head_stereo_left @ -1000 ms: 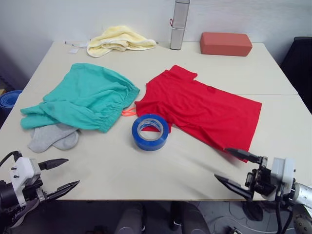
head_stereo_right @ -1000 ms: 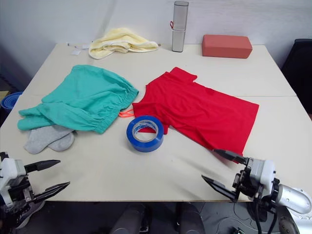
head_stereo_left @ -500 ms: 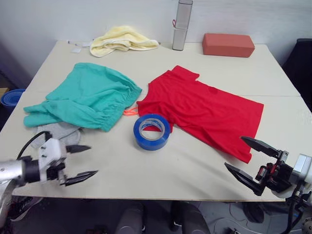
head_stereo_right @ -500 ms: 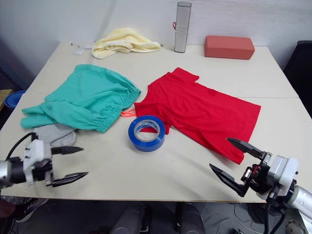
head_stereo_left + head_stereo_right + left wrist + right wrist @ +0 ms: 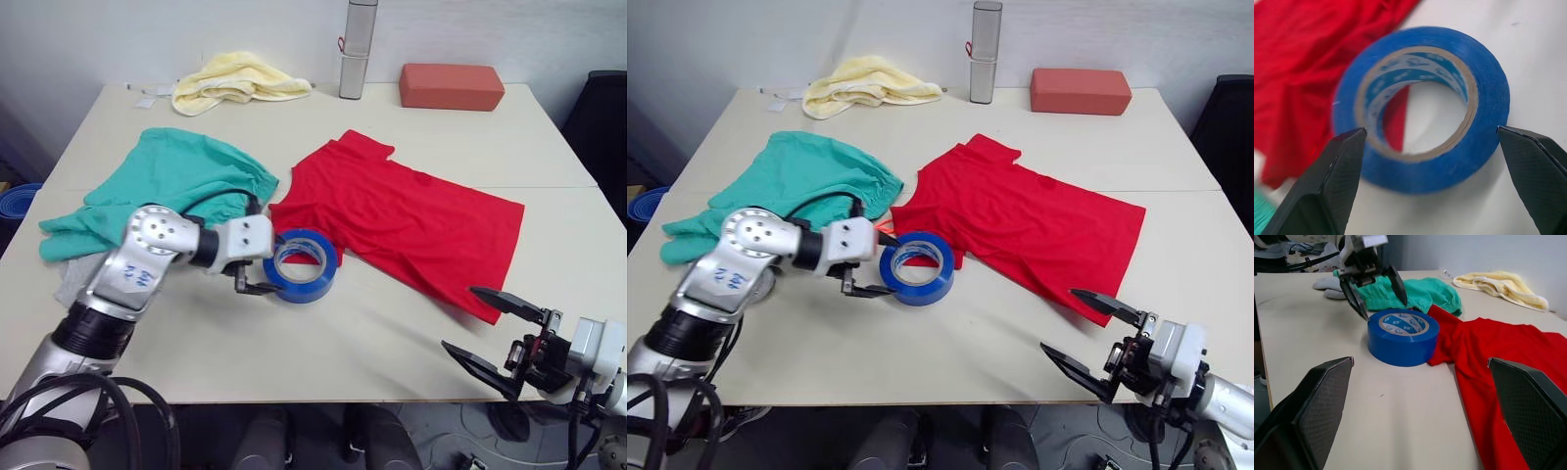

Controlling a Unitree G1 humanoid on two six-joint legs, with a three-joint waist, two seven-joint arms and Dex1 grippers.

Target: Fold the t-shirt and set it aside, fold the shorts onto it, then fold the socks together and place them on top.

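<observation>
Since half a second ago the left end effector [image 5: 263, 266] has swung in from the near-left edge to the blue tape roll [image 5: 305, 264], fingers spread wide either side — not gripping. Right end effector [image 5: 493, 330] hovers wide open, near right. On the bench [image 5: 549, 157]: t-shirt [image 5: 411, 220] flat, centre-right; shorts [image 5: 176, 186] left.
</observation>
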